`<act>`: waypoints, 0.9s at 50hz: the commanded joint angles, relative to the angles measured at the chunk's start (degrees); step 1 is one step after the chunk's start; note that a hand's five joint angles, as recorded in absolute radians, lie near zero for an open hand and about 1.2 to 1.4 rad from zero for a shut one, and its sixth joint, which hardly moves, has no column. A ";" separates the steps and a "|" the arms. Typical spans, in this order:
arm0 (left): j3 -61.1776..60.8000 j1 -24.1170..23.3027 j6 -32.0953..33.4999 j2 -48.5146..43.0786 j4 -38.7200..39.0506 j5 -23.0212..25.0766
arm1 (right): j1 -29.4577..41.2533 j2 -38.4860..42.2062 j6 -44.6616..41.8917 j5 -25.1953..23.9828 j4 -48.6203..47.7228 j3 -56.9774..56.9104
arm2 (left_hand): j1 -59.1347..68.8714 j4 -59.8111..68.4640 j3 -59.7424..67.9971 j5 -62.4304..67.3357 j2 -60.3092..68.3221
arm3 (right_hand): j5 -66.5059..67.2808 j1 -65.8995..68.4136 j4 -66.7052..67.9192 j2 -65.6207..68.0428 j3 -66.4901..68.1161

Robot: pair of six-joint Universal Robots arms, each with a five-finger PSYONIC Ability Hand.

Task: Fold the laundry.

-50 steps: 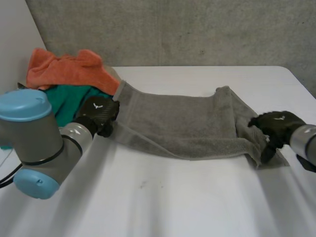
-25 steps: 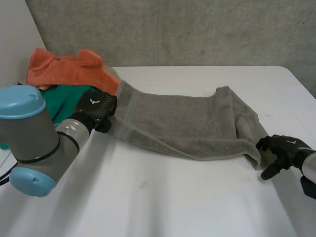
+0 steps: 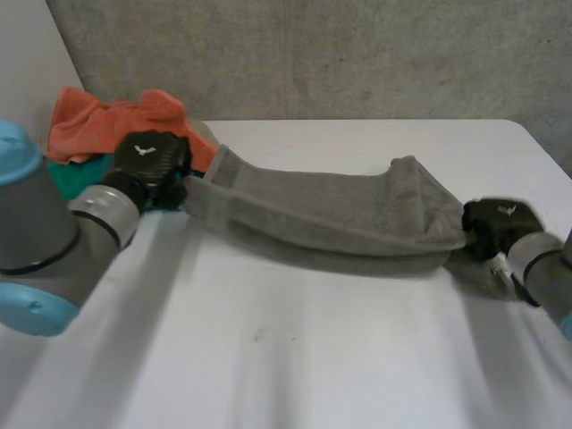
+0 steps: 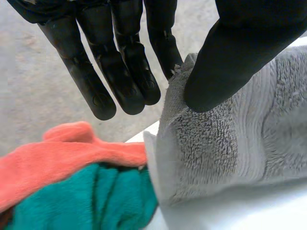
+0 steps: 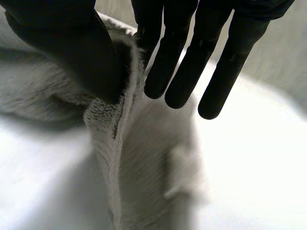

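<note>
A grey towel (image 3: 331, 223) stretches across the white table (image 3: 295, 357) between my two hands, sagging in its middle. My left hand (image 3: 150, 159) pinches the towel's left end; in the left wrist view its thumb (image 4: 230, 57) presses the grey towel (image 4: 225, 143) edge against the fingers (image 4: 124, 62). My right hand (image 3: 497, 225) pinches the towel's right end. The right wrist view has its thumb (image 5: 67, 48) and fingers (image 5: 187, 52) closed on a raised fold of the grey towel (image 5: 139, 158).
An orange cloth (image 3: 116, 125) and a teal cloth (image 3: 76, 170) are piled at the table's back left, right behind my left hand. They lie under that hand's fingertips as orange cloth (image 4: 57, 153) and teal cloth (image 4: 91, 201). A grey wall (image 3: 313, 54) runs behind the table.
My right hand has closed on the towel's right end. My left hand has moved left and up with its end, so the towel now sags between my hands.
</note>
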 commanded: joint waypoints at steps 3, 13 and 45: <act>-4.53 4.78 1.03 10.81 -17.38 0.78 | -1.41 -14.50 -38.69 -1.10 16.69 -1.39 | 16.15 11.39 11.74 14.55 11.53 | 13.71 15.93 11.65 12.62 12.15; -12.70 3.81 18.42 14.78 -22.68 0.70 | -1.76 -16.00 -50.67 -0.30 33.85 -1.48 | 16.15 11.39 11.74 14.55 11.53 | 13.71 15.93 11.65 12.62 12.15; 23.25 -2.60 10.44 -5.96 26.46 -8.36 | 3.87 -5.36 -32.48 4.45 -16.79 -25.65 | 16.15 11.39 11.74 14.55 11.53 | 13.71 15.93 11.65 12.62 12.15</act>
